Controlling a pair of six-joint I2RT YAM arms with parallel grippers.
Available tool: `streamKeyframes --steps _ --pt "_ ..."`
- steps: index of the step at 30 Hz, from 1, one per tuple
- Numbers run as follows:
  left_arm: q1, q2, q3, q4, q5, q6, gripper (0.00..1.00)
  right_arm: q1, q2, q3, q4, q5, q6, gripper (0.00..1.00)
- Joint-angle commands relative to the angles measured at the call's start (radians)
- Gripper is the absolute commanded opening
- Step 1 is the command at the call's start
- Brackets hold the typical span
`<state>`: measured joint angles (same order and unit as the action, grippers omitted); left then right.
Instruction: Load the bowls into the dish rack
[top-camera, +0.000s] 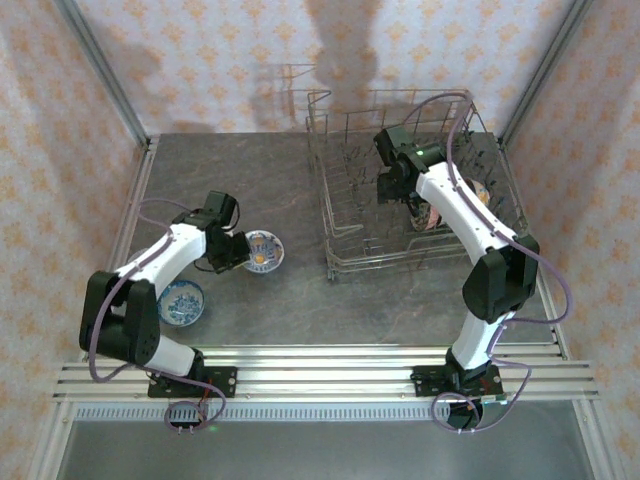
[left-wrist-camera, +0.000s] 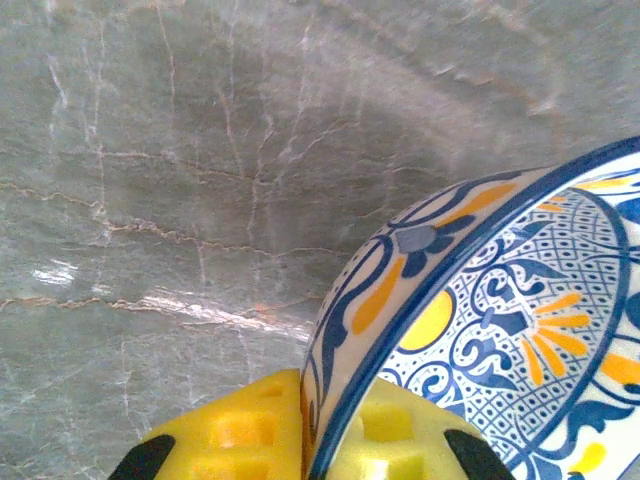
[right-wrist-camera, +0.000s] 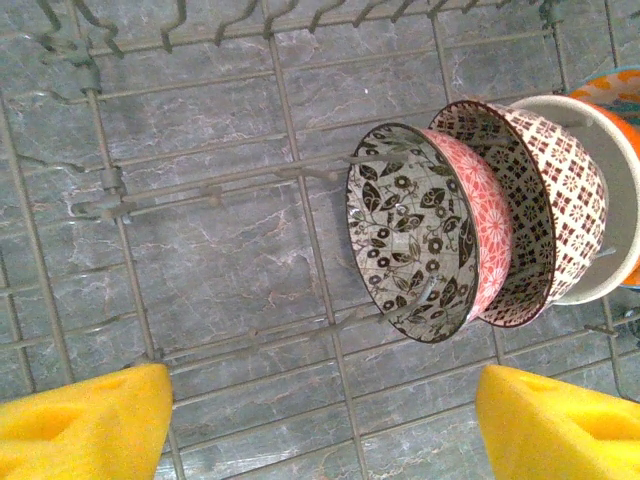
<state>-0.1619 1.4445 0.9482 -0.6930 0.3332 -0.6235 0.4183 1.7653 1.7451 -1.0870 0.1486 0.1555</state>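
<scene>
Two bowls lie on the table (top-camera: 300, 290), apart from the dish rack (top-camera: 340, 215): a blue-and-yellow bowl (top-camera: 266, 250) and, nearer the left arm's base, a blue-and-white bowl (top-camera: 182, 302). The left claw (left-wrist-camera: 312, 440) is closed on the rim of the blue-and-yellow bowl, one yellow pad outside the wall and one inside. The right claw (right-wrist-camera: 320, 425) is held wide open with nothing in it, high over the rack.

The main risk is judged to lie in that rim pinch. Only a narrow strip of glazed wall is caught between the pads, so the bowl may pivot or slide out once it is lifted and its weight hangs to one side; a drop onto the stone-patterned table could chip it. A second risk is the rack's tall near wall, which must be cleared before the bowl is lowered, or the bowl could be struck against the wire.

Inside the rack a row of bowls is already stood on edge between the tines: a black-floral bowl (right-wrist-camera: 410, 235) with a pink outside (right-wrist-camera: 487, 215), a brown-patterned bowl (right-wrist-camera: 545, 190), a white bowl (right-wrist-camera: 610, 210) and part of an orange one (right-wrist-camera: 615, 85). The free slots lie beside the black-floral bowl, and the right arm is stretched over that very stretch, so it stands in the way of a delivery and could be knocked into the row.
</scene>
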Motion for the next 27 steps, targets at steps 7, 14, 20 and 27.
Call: streamKeyframes --steps 7,14,20,27 --pt "-0.039 -0.159 0.181 -0.067 -0.031 -0.027 0.00 0.009 -0.027 0.075 -0.013 -0.117 -0.025 0.79" --pt "-0.080 -0.066 0.450 -0.082 -0.042 0.025 0.00 0.011 -0.038 0.135 -0.037 -0.135 -0.023 0.78" --pt "-0.111 0.063 0.709 -0.117 -0.021 0.108 0.00 0.011 -0.014 0.279 -0.074 -0.194 -0.027 0.76" --pt "-0.125 0.199 0.903 -0.097 0.036 0.170 0.00 0.014 0.038 0.438 -0.053 -0.303 -0.008 0.70"
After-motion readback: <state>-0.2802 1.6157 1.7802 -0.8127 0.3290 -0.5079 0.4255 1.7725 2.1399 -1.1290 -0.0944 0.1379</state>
